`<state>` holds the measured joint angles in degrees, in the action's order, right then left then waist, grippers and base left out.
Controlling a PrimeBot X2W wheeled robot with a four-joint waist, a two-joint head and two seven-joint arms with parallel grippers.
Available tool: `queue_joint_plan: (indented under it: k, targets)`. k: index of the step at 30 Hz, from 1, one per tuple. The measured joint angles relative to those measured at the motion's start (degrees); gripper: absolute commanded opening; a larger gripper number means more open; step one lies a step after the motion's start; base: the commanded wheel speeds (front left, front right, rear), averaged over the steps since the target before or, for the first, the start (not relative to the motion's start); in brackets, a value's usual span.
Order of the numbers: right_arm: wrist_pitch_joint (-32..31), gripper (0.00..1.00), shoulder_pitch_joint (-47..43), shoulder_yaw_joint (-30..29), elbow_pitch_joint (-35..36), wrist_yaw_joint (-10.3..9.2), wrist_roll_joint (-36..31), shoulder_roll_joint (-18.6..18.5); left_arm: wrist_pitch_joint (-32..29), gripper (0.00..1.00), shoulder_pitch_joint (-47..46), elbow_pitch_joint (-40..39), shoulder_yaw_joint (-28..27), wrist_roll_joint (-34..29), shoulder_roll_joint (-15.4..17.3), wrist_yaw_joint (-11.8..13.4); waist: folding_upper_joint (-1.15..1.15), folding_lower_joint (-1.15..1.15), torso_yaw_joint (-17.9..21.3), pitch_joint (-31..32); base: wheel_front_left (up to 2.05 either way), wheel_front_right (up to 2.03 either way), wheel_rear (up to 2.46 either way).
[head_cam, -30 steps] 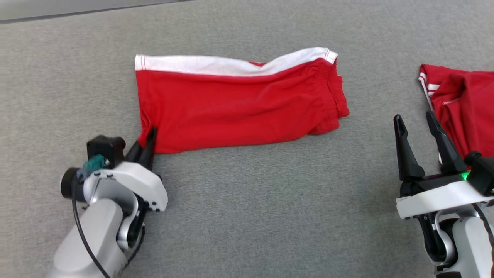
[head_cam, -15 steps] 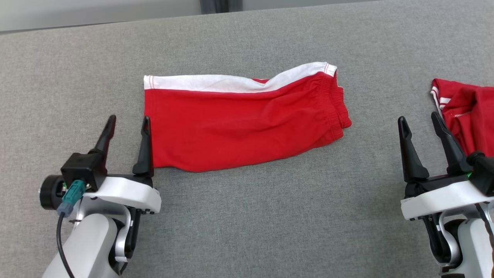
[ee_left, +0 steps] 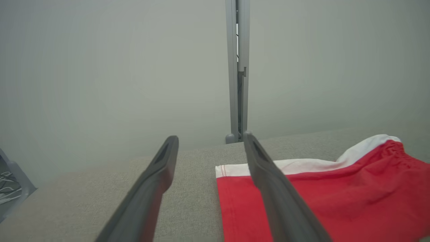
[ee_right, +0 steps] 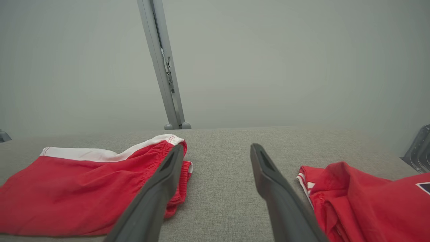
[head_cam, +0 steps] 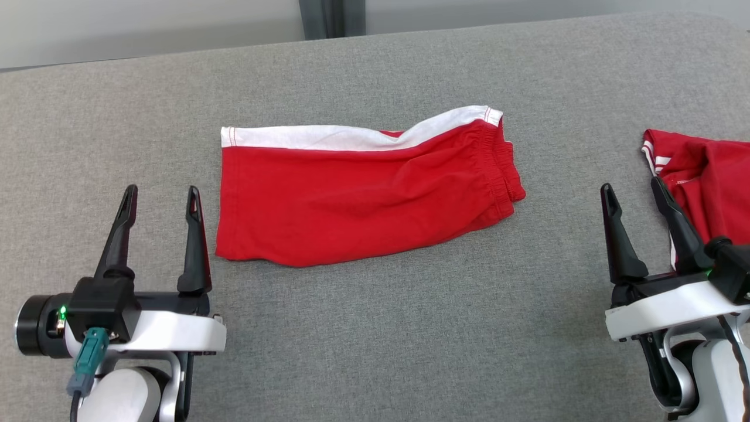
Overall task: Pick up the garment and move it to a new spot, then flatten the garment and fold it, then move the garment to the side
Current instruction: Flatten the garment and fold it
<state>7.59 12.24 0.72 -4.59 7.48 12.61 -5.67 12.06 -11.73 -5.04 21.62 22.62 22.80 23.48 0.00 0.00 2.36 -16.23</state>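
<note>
On the grey fabric surface (head_cam: 375,351), two red garments are lying: one folded shorts (head_cam: 363,199), one crumpled shirt (head_cam: 715,181). I am holding my left gripper (head_cam: 162,192) and right gripper (head_cam: 631,186) spread, empty.

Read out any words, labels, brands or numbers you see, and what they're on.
No readable text anywhere.
The red shorts show plain red cloth and a white stripe.
The second red garment carries a dark patch cut off at the right wrist view's edge; nothing legible on it.
</note>
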Motion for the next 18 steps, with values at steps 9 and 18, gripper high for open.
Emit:
queue_joint_plan:
  k: [9, 18]
  targets:
    - [-0.6, 1.0, -0.6, -0.2, -0.1, 0.0, 0.0, 0.2, -1.1, 1.0, 1.1, -1.3, 0.3, 0.0, 0.3, 0.8, 0.0, 0.0, -0.2, 0.6, 0.0, 0.0, 0.0]
    - [-1.3, 1.0, -0.8, -0.7, -0.2, 0.0, 0.0, 0.1, -1.3, 1.0, 1.6, -1.4, 1.2, 0.2, 0.0, 0.7, 0.0, 0.0, -1.1, 1.4, 0.0, 0.0, 0.0]
